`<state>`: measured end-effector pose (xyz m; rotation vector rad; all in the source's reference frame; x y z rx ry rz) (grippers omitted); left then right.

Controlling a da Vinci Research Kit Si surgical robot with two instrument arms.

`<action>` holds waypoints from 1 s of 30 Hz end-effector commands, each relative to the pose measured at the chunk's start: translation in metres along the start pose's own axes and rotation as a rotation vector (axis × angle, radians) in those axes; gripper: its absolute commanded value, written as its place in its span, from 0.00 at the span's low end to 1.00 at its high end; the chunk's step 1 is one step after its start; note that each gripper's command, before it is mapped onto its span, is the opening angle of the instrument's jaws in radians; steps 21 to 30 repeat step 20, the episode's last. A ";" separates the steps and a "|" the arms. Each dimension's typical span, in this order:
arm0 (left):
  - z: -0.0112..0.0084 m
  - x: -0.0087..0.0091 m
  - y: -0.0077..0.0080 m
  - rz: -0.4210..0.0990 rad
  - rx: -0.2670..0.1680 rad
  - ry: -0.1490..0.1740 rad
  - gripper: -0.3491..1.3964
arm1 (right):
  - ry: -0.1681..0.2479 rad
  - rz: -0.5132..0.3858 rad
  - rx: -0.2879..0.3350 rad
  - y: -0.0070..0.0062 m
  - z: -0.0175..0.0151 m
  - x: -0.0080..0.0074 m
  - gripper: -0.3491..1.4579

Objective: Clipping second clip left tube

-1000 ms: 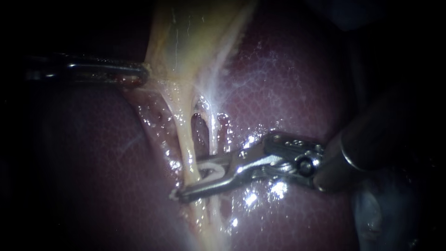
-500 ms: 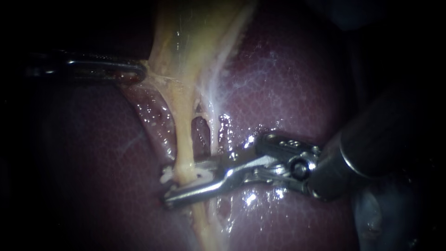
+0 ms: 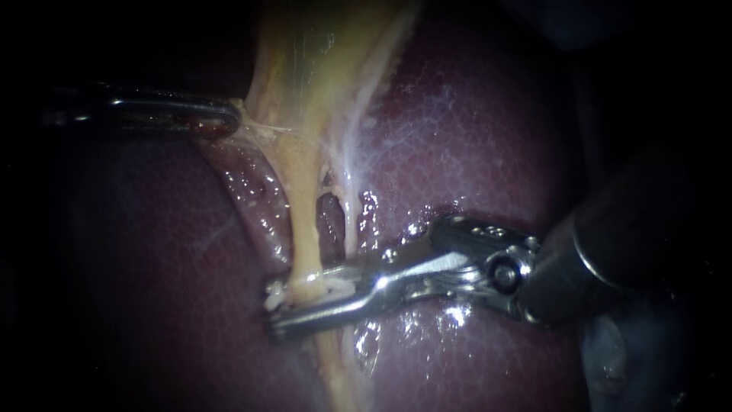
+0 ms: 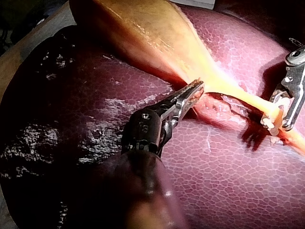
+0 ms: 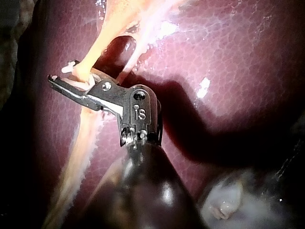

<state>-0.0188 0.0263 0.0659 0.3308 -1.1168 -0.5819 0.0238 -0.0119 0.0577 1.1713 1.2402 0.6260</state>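
The yellow left tube (image 3: 303, 229) runs down from the gallbladder (image 3: 320, 61) over the liver (image 3: 473, 137). The thinner, whitish right tube (image 3: 352, 221) lies beside it. My right instrument (image 3: 305, 296) reaches across the left tube, its jaws shut on a white clip (image 3: 324, 290) that straddles the tube. The right wrist view shows the same: jaws (image 5: 71, 81), clip (image 5: 70, 67), tube (image 5: 102, 45). My left instrument (image 3: 225, 122) is shut on the gallbladder's edge and holds it taut, as the left wrist view (image 4: 193, 91) also shows.
A dark gap (image 3: 329, 214) opens between the two tubes above the clip. A pale lump of tissue (image 3: 610, 351) lies under my right instrument's shaft. Wet liver surface (image 4: 228, 181) surrounds the tubes on both sides.
My right instrument's jaws moved left across the left tube with the clip and narrowed onto it. The left instrument has stayed where it was.
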 end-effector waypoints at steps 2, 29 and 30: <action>0.0000 0.0000 0.0000 0.000 0.000 0.000 0.00 | -0.002 0.000 0.002 0.0001 -0.0001 0.0000 0.11; 0.0000 0.0000 0.0000 0.000 0.000 0.003 0.00 | -0.005 -0.001 0.006 0.0009 -0.0003 -0.0001 0.00; 0.0000 0.0000 0.0000 0.000 0.000 0.003 0.00 | -0.005 -0.001 0.006 0.0009 -0.0003 -0.0001 0.00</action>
